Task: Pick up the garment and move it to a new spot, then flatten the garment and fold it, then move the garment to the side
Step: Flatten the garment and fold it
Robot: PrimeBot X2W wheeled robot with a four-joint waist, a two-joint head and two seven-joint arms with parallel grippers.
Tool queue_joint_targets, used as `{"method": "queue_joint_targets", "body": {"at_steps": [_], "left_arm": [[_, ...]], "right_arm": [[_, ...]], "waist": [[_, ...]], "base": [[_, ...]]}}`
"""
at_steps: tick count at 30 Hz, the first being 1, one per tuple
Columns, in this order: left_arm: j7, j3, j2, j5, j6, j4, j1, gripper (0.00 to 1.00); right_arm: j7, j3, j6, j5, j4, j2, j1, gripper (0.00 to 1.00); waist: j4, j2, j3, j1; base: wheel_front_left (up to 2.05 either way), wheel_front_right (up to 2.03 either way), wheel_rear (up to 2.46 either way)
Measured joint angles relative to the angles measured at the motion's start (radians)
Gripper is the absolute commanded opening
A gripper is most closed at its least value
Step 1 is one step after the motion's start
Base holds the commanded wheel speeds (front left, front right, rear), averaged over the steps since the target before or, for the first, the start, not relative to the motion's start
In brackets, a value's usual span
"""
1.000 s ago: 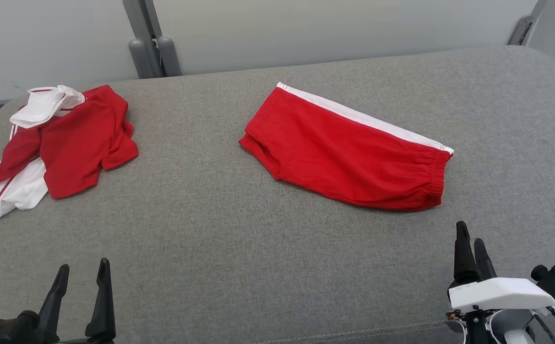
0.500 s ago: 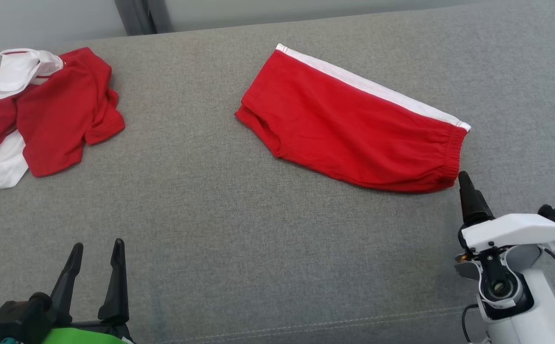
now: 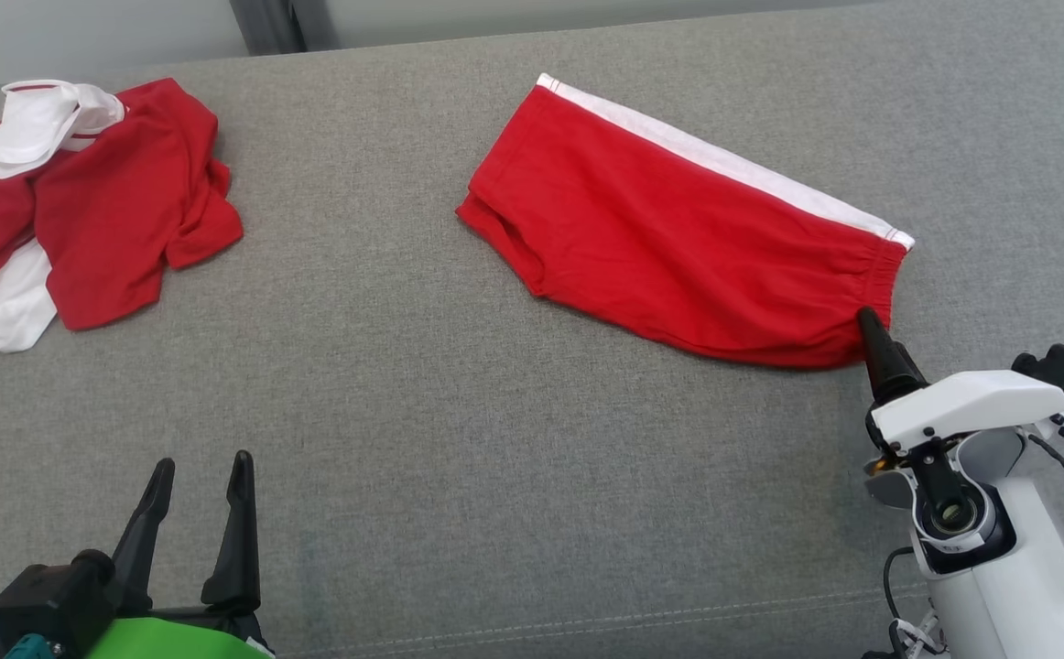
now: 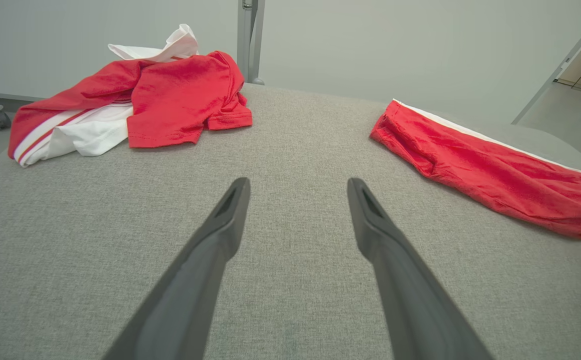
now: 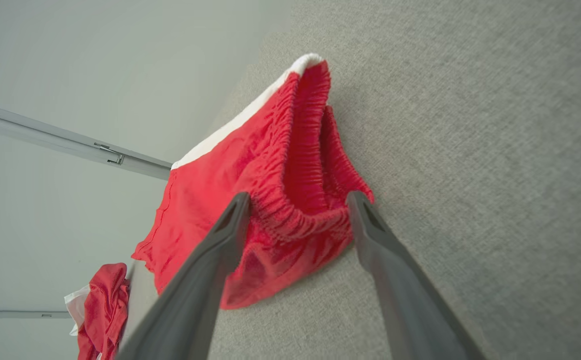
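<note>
Grey woven upholstery covers the broad cushion (image 3: 422,384) that carries everything. Its far left corner holds a rumpled heap of red and white clothes (image 3: 102,201), well apart from the rest. A grey metal post (image 4: 250,40) rises behind the back edge against a pale wall. Nothing lies between either arm and the task's garment.

That garment, a pair of red shorts with a white side stripe and a gathered elastic waistband (image 3: 678,238), lies flat and slanted on the right half of the cushion, waistband toward the robot's right.

The right fingers (image 5: 220,240) are spread wide, one tip on each side of the bunched waistband corner, against the cloth but not pinching it. The left fingers (image 4: 220,230) are also spread wide, holding nothing, above bare upholstery near the front edge.
</note>
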State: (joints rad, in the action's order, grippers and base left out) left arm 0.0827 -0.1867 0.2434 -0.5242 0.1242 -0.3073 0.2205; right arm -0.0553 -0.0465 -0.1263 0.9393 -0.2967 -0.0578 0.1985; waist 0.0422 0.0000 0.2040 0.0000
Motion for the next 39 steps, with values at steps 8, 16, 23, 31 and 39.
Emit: {"method": "queue_joint_targets", "body": {"at_steps": [8,16,23,31,39], "left_arm": [[-0.009,0.004,-0.001,0.001,0.0,-0.016,-0.001,1.0],[-0.012,0.006,-0.002,0.001,0.0,-0.031,-0.029,1.0],[-0.011,0.019,-0.011,0.001,0.0,-0.031,-0.032,1.0],[-0.012,0.009,-0.012,0.002,0.0,-0.043,-0.052,1.0],[-0.013,-0.003,-0.017,0.002,0.0,-0.047,-0.072,1.0]], "right_arm": [[-0.025,0.005,0.0,-0.018,-0.028,0.0,0.028,1.0],[-0.035,0.01,0.0,-0.035,-0.043,-0.01,0.077,1.0],[-0.047,0.011,0.0,-0.061,-0.06,-0.025,0.107,1.0],[-0.07,0.022,0.0,-0.069,-0.089,-0.036,0.124,1.0],[-0.111,0.011,0.0,-0.067,-0.103,-0.039,0.145,1.0]], "waist": [[-0.001,0.0,0.024,0.0],[0.0,0.0,0.06,0.0],[-0.004,0.0,0.083,0.0],[-0.014,0.0,0.1,0.0001],[-0.01,0.0,0.114,0.0]], "base": [[0.0,0.0,0.0],[0.0,0.0,0.0],[0.0,0.0,0.0],[0.0,0.0,0.0],[0.0,0.0,0.0]]}}
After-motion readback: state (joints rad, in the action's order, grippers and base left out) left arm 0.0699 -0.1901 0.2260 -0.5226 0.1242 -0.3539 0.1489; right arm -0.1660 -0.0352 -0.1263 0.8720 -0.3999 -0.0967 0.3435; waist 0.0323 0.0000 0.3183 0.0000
